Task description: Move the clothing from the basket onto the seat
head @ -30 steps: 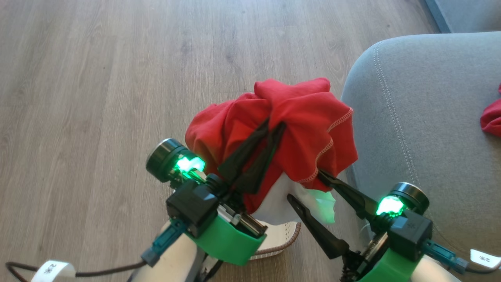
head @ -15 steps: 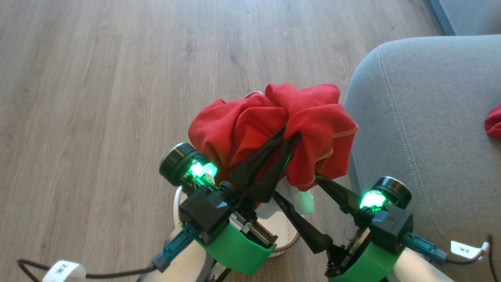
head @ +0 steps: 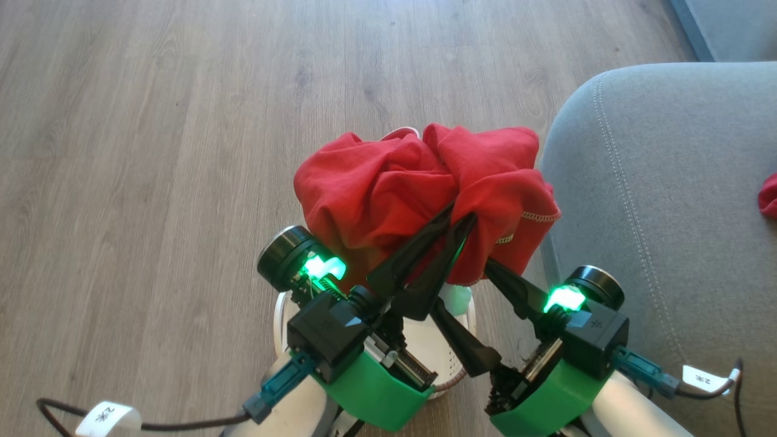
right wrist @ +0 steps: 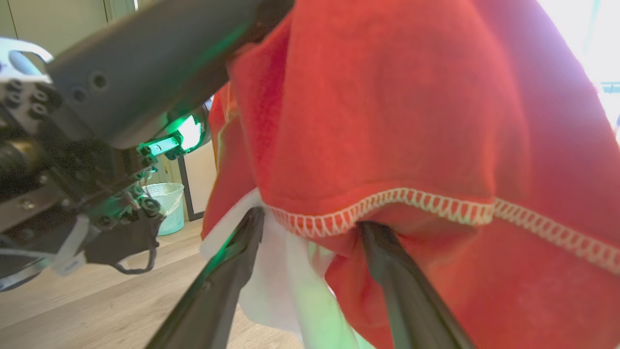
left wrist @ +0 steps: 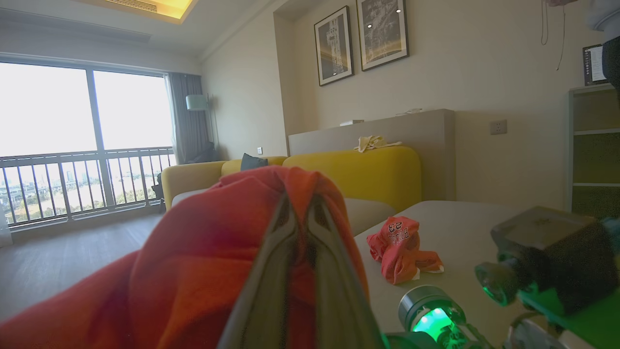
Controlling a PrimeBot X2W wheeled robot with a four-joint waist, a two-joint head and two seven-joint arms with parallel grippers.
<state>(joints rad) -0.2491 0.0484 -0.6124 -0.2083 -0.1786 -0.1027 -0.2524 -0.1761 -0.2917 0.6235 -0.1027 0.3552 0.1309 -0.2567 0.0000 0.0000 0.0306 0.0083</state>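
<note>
Clothing, item one: red garment, bunched, pinched at its upper folds by the left gripper, whose jaws are closed tight on the cloth with almost no gap between the two dark fingers; the left wrist view shows the same grip, with fabric heaped around and over the fingertips. The garment hangs clear above the basket, just beside the rounded edge of the seat; whether cloth and cushion touch cannot be told. A hem of pale zigzag stitching runs along its lower right side, and a white layer hangs beneath it. Right gripper: jaws spread wide, holding nothing, the two fingers reaching up under the hanging hem; in the right wrist view both tips meet the underside of the fabric, white cloth draped between them. Basket: cream-white, perforated, brown woven-look rim, standing on the wood-plank floor directly below the grippers, largely hidden by them. Clothing, item two: second red garment, crumpled, printed lettering visible, lying on the grey seat well apart from the lifted one.
</note>
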